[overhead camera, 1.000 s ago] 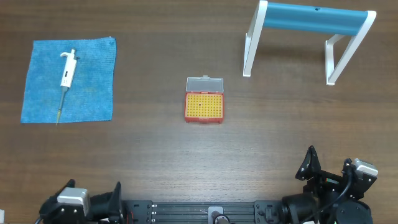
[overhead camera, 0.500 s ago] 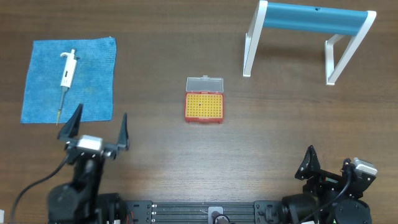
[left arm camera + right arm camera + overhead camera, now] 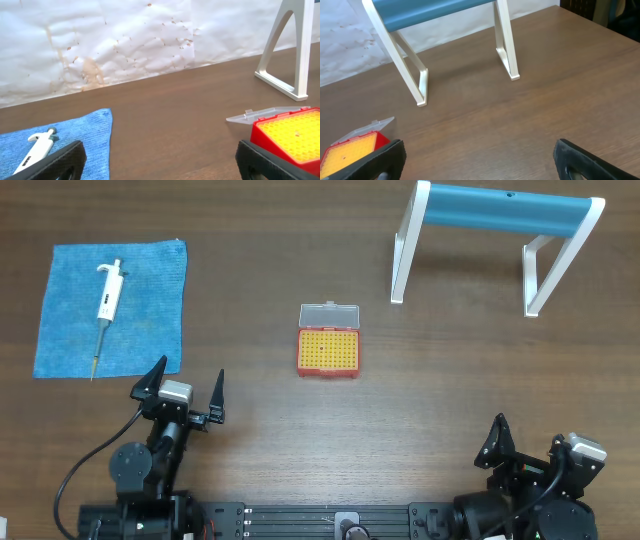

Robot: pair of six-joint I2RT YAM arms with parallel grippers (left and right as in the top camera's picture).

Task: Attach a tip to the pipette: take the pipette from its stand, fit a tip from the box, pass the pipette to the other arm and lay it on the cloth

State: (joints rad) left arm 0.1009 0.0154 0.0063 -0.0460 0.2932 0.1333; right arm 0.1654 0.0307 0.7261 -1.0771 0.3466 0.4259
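Observation:
The white pipette (image 3: 108, 292) lies on the blue cloth (image 3: 140, 330) at the left, a yellow tip on its near end. It also shows in the left wrist view as the pipette (image 3: 36, 151) on the cloth (image 3: 85, 131). The red tip box (image 3: 328, 351) with yellow tips sits mid-table, its clear lid open. My left gripper (image 3: 183, 388) hovers open and empty just off the cloth's near right corner. My right gripper (image 3: 527, 448) rests open and empty at the near right edge. The stand (image 3: 500, 210) holds no pipette.
The white-legged stand with its blue bar (image 3: 440, 12) occupies the far right. A papered wall (image 3: 100, 40) closes the table's far side. Bare wood lies between the tip box (image 3: 292, 137) and the cloth, and in front of the tip box (image 3: 347, 149).
The left arm has reached forward and down from its folded pose at the table's near edge. Its open gripper then shifted right, ending near the cloth's corner. The right arm has kept still.

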